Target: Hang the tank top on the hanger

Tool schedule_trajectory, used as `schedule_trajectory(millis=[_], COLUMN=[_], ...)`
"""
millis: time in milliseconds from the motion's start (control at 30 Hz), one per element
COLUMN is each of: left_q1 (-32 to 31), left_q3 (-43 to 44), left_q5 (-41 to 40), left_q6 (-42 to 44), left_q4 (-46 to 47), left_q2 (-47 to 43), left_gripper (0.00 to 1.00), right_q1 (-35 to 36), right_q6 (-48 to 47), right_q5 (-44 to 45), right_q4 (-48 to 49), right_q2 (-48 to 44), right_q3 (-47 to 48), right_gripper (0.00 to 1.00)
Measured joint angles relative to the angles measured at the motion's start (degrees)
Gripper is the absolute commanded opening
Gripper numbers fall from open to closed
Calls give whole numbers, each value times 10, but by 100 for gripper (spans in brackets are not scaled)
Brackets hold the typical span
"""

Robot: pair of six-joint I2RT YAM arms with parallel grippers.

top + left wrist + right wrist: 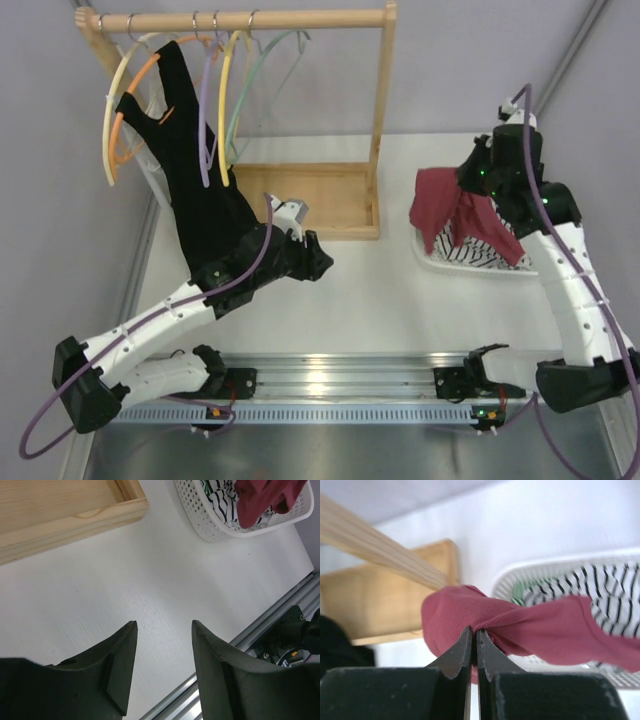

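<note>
The maroon tank top is lifted partly out of the white basket, one end still draped into it. My right gripper is shut on a bunched fold of it; in the right wrist view the fabric wraps over the closed gripper. The lavender hanger hangs on the wooden rail at the back left, among other hangers. My left gripper hovers open over the bare table mid-left, and nothing lies between its tips. The tank top shows at that view's top right.
A black garment hangs from an orange hanger on the wooden rack, beside yellow and pale green hangers. The rack's wooden base tray lies between the arms. A black-and-white striped cloth fills the basket. A metal rail runs along the near edge.
</note>
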Motion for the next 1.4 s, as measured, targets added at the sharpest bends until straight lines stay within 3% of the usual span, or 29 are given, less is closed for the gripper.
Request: schedule_trajectory(millis=[233, 533, 733, 867, 967, 1000, 1033, 1100, 1133, 1233, 1400], left_q1=[0, 0, 0, 0, 0, 0, 0, 0, 0, 0, 0], left_q3=[4, 23, 38, 40, 37, 31, 23, 3, -10, -42, -88], left_q5=[0, -16, -24, -34, -40, -42, -44, -45, -45, -45, -38], left_q6=[0, 0, 2, 2, 0, -3, -5, -13, -16, -28, -44], left_q4=[-3, -24, -50, -64, -75, -75, -76, -76, -77, -77, -61], left_q2=[-8, -78, -122, -130, -123, -122, -122, -122, -122, -118, -98], left_gripper=[53, 56, 57, 57, 57, 57, 57, 57, 57, 57, 56], right_q1=[89, 227, 322, 297, 238, 212, 189, 152, 138, 122, 173], right_q6=[-14, 7, 38, 50, 56, 56, 56, 58, 59, 53, 45], right_q5=[-18, -34, 1, -55, -127, -153, -169, -193, -202, -202, -163], right_q4=[-34, -61, -63, -29, 31, 47, 58, 81, 85, 92, 116], right_q2=[-30, -28, -22, 9, 47, 70, 93, 132, 146, 154, 83], right_q3=[184, 245, 172, 68, -41, -76, -100, -137, -150, -167, -176], right_gripper=[0, 0, 4, 5, 9, 11, 26, 44, 60, 87, 85])
